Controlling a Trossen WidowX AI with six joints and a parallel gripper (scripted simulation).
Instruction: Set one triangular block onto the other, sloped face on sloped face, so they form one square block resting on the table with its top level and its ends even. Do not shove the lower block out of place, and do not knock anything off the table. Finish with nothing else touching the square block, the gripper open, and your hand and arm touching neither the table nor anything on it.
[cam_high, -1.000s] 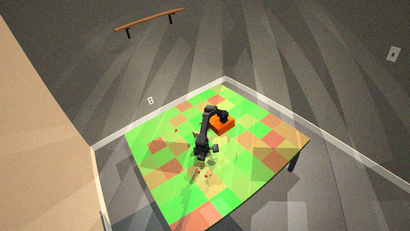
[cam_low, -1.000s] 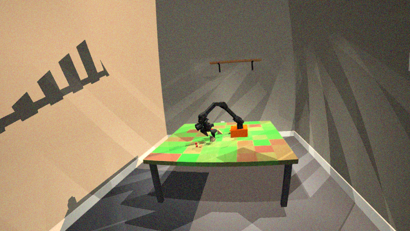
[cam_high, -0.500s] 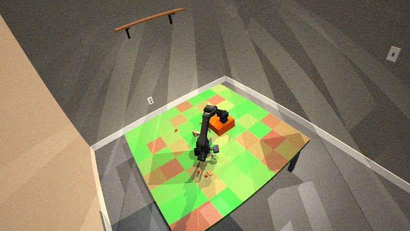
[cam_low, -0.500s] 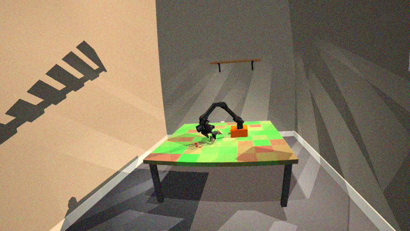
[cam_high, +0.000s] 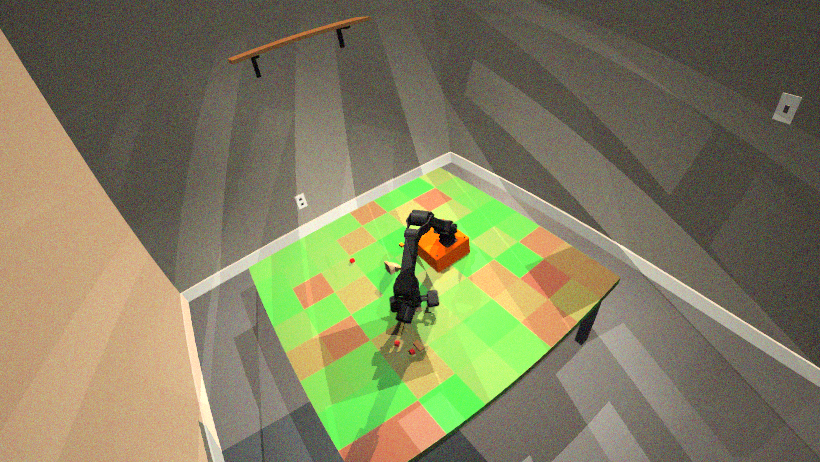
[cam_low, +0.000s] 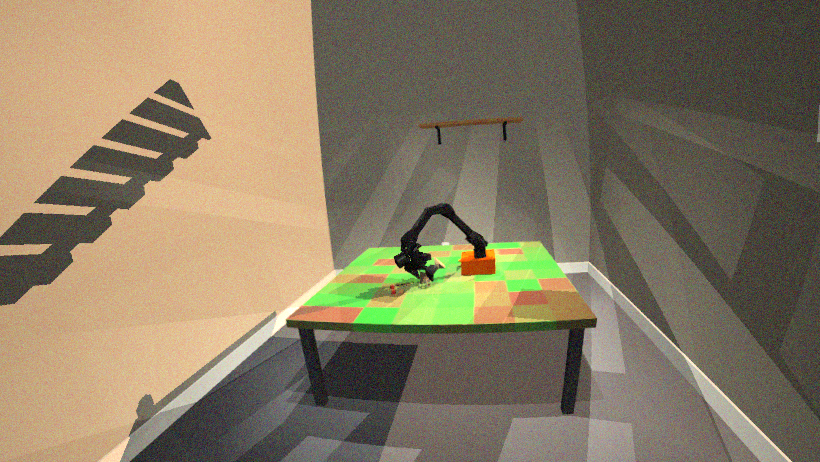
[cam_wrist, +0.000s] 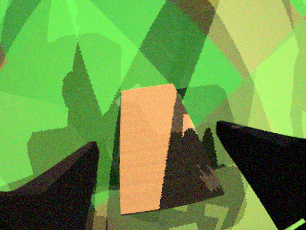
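A wooden triangular block (cam_wrist: 144, 150) (cam_low: 424, 282) lies on the table, one long face lit and the sloping side beside it in shadow. My gripper (cam_wrist: 158, 136) is open, its two dark fingers apart on either side of this block, with a gap on both sides in the wrist view. The fingertips are low over the block; whether they reach down beside it is unclear. In the top view the hand mostly hides this block. A small tan-brown piece (cam_high: 418, 344) lies near two red cubes; it may be the other triangular block, but it is too small to tell its shape.
Two red cubes (cam_high: 397, 343) (cam_high: 411, 351) lie beside the brown piece. Another red cube (cam_high: 352, 260) lies farther off. A cream object (cam_high: 391, 266) (cam_low: 439, 264) lies near the arm. The arm stands on an orange base (cam_high: 440, 258) (cam_low: 477, 265), with a small orange piece (cam_high: 401, 245) near it.
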